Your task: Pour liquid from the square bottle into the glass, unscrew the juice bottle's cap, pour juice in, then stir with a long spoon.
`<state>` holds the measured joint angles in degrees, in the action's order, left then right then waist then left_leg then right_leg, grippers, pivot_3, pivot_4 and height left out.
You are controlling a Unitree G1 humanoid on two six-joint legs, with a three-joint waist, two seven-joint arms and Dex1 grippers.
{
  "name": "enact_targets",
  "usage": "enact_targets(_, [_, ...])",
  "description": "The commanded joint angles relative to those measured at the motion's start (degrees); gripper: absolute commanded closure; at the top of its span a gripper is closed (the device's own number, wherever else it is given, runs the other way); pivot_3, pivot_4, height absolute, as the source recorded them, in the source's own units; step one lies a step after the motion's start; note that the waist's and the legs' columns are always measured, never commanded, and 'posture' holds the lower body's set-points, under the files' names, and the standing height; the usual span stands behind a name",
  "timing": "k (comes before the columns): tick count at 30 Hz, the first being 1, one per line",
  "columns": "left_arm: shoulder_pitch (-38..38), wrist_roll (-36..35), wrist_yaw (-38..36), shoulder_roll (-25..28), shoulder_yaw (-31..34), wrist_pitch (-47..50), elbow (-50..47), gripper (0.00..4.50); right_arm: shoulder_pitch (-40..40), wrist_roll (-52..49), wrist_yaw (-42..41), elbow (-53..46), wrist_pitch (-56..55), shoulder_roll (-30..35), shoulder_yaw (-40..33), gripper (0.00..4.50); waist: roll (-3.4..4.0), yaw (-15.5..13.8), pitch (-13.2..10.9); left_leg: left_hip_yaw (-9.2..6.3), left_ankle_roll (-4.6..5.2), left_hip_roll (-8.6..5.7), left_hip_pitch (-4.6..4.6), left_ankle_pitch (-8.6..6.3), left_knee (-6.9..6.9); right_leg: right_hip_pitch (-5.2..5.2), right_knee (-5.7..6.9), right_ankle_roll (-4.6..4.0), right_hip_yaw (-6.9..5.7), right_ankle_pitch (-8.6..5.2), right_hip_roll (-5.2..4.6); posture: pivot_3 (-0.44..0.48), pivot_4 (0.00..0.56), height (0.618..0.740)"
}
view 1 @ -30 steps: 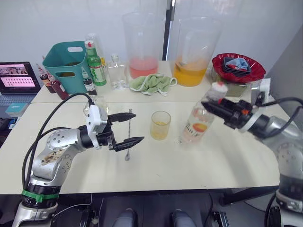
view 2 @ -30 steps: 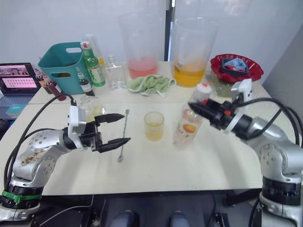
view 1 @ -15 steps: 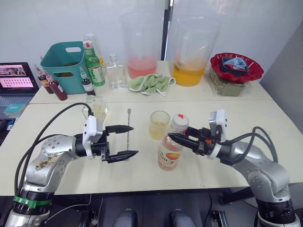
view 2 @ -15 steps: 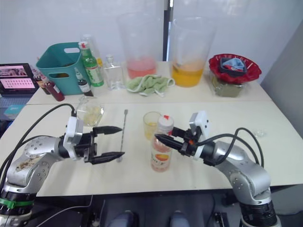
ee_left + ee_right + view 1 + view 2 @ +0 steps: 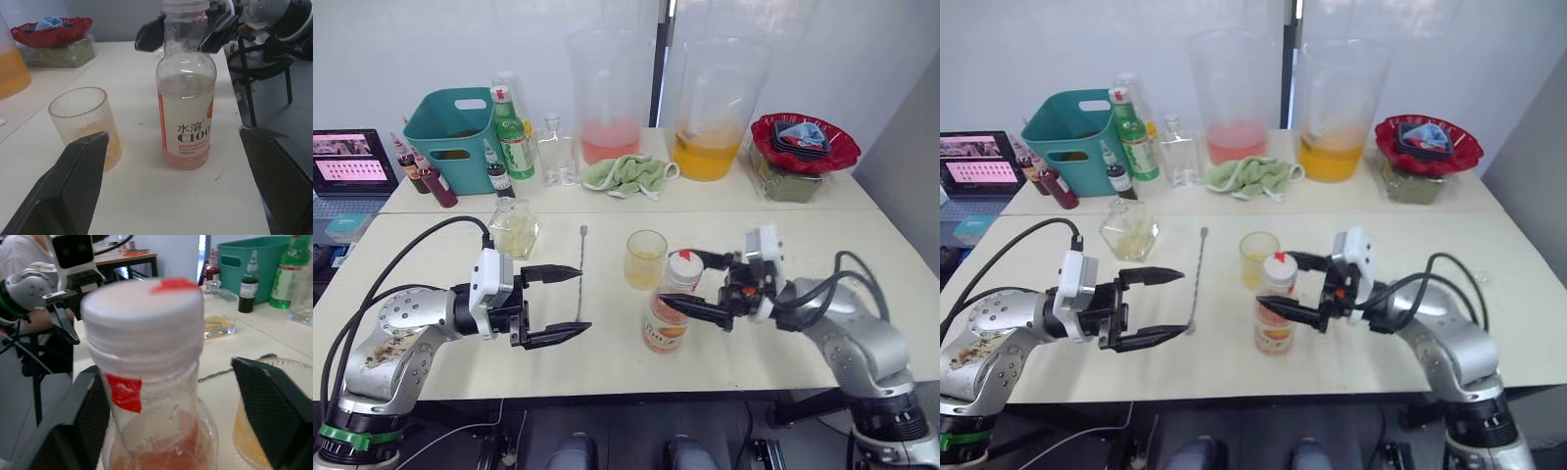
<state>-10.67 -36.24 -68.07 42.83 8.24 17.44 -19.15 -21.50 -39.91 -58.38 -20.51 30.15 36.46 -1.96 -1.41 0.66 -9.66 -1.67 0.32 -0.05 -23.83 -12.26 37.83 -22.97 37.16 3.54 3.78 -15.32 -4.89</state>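
The juice bottle (image 5: 667, 321) stands upright on the table, its white cap (image 5: 683, 260) with a red spot screwed on. My right gripper (image 5: 683, 278) is open, one finger on each side of the bottle's neck and apart from it. Just behind the bottle, the glass (image 5: 645, 259) holds some yellow liquid. Further left, the long spoon (image 5: 579, 276) lies flat on the table. The square bottle (image 5: 515, 230) stands behind my left gripper (image 5: 584, 301), which hovers open and empty left of the spoon.
Two huge beakers (image 5: 609, 93) (image 5: 713, 103), a green cloth (image 5: 628, 173), a green bottle (image 5: 512, 132), a clear flat bottle (image 5: 554, 152) and a teal basket (image 5: 450, 137) line the back. A red bowl (image 5: 806, 142) sits back right, a laptop (image 5: 352, 162) far left.
My right gripper brought the tilted juice bottle down from the right, stood it in front of the glass and opened off its neck. The left gripper stays open.
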Motion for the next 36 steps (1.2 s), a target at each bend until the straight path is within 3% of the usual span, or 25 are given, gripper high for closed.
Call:
enact_targets(1, [-0.6,-1.6,0.7,0.7,2.1,-0.1,-2.4,0.00,-3.5,-1.5,-8.7,2.8,-2.8,3.8,-2.0,0.04,0.00,0.0,0.0,0.01,0.00,0.00,0.00,0.00,0.00,0.01,-0.01,0.00,0.00,0.00,0.00,0.000,0.150,0.740])
enact_targets(9, [0.8,-4.0,1.8,2.3,4.0,2.5,-5.4,0.00,-14.2,4.0,-27.8,15.8,-6.5,6.5,7.4,0.04,-0.01,0.3,0.0,0.10,0.04,0.06,0.00,-0.02,-0.02,-0.05,0.00,0.00,0.00,0.00,0.05,0.000,0.150,0.740])
enact_targets(14, [4.6,-9.5,1.6,5.4,7.5,7.1,-10.3,0.00,-20.1,5.8,-31.9,23.7,-9.8,1.9,9.3,0.04,0.00,0.5,0.0,0.01,0.09,0.08,0.00,-0.06,-0.03,-0.10,0.02,0.00,0.02,0.00,0.04,0.000,0.150,0.740])
enact_targets(20, [8.8,-10.6,3.5,6.5,10.7,8.3,-13.9,0.00,-22.8,5.7,-34.1,28.1,-12.1,-0.7,11.5,0.04,0.01,0.0,0.0,-0.04,0.08,0.05,0.00,-0.06,-0.04,-0.10,0.03,-0.01,0.00,0.00,-0.10,0.000,0.150,0.740])
enact_targets(26, [10.0,-11.6,5.7,5.9,12.3,9.0,-16.0,0.00,-23.4,4.2,-34.1,30.5,-14.1,-0.6,13.7,1.87,0.01,0.1,0.0,-0.04,0.08,0.01,0.00,-0.06,-0.05,-0.12,0.04,-0.01,-0.03,0.00,-0.17,0.000,0.150,0.740])
enact_targets(30, [5.9,-10.7,9.5,4.8,10.4,9.3,-14.1,0.00,-22.0,3.5,-33.1,26.4,-11.4,-0.2,11.8,3.08,0.01,0.0,0.0,-0.05,0.07,0.01,0.00,-0.06,-0.06,-0.12,0.04,-0.01,-0.04,0.00,-0.16,0.000,0.150,0.740])
enact_targets(36, [2.7,-10.8,9.6,3.9,7.0,9.5,-12.8,0.00,-18.4,2.1,-23.1,16.8,-5.3,0.4,6.8,3.18,0.01,0.1,0.0,-0.04,0.08,-0.04,-0.02,-0.08,-0.06,-0.15,0.07,0.00,-0.04,0.01,-0.21,0.000,0.150,0.740])
